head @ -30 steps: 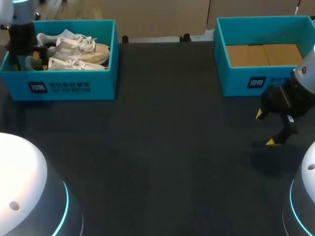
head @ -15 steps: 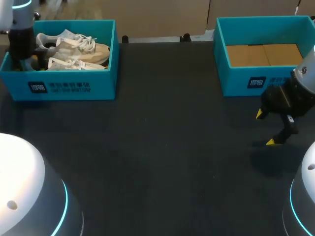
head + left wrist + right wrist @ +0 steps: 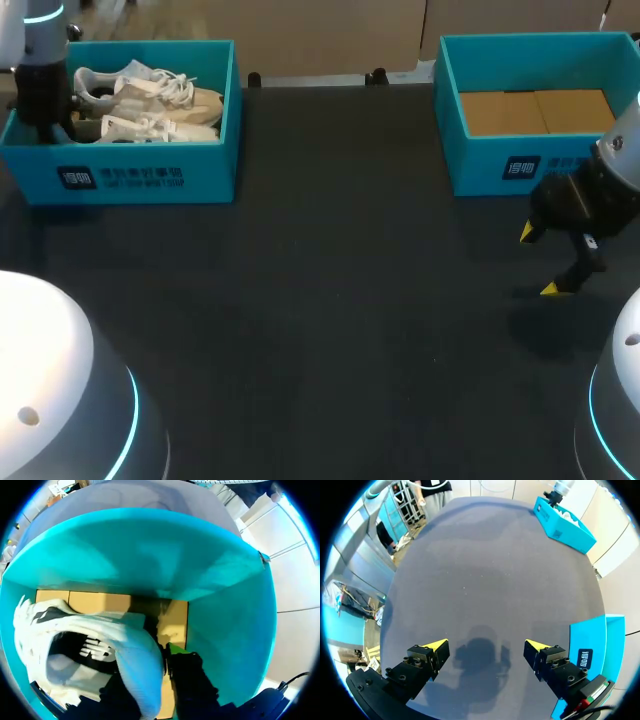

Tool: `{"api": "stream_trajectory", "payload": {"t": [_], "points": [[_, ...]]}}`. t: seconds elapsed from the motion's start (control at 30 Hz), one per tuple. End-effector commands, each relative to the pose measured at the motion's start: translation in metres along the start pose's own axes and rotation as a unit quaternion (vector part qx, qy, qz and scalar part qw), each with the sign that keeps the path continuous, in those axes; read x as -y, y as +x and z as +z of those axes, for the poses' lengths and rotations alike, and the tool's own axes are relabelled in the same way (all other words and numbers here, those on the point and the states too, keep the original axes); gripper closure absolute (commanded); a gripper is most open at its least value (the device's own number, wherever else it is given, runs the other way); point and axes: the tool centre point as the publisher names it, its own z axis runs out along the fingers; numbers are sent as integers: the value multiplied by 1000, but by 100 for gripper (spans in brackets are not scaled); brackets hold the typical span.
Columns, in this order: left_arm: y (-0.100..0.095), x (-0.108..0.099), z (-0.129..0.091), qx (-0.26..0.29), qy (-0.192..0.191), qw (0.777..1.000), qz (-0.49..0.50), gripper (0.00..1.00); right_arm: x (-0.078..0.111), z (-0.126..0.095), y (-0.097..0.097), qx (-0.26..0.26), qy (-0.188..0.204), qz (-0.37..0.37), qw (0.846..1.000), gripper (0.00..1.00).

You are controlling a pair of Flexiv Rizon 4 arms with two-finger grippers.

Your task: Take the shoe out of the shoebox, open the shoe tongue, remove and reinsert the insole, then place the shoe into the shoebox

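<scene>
The shoebox (image 3: pixel 215 150) is matt teal card, the shoe (image 3: pixel 160 95) white cloth, the table (image 3: pixel 330 300) dark and rough.

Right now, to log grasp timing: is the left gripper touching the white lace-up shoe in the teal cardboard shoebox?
Cannot tell. Left wrist view: the left gripper sits close beside the white shoe, with no plain contact or gap.

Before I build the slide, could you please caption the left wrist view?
Left gripper inside the teal shoebox, at the heel of a white shoe.
</scene>
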Motion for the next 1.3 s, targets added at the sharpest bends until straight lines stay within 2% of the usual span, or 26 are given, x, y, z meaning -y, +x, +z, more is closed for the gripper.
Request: {"api": "stream_trajectory", "payload": {"t": [0.03, 0.33, 0.53, 0.73, 0.93, 1.3], "points": [[-1, 2, 0, -3, 1, 1000, -2, 100, 0, 0, 1, 1, 1, 0, 1000, 0], [10, -2, -12, -11, -1, 1000, -20, 100, 0, 0, 1, 1, 1, 0, 1000, 0], [18, -6, -28, -4, 13, 999, -28, 100, 0, 0, 1, 1, 1, 0, 1000, 0], [26, -6, -57, -2, 18, 999, -42, 100, 0, 0, 1, 1, 1, 0, 1000, 0], [25, -6, -91, -13, 16, 999, -43, 100, 0, 0, 1, 1, 1, 0, 1000, 0], [22, 12, -149, -26, 5, 999, -38, 100, 0, 0, 1, 1, 1, 0, 1000, 0]]}}
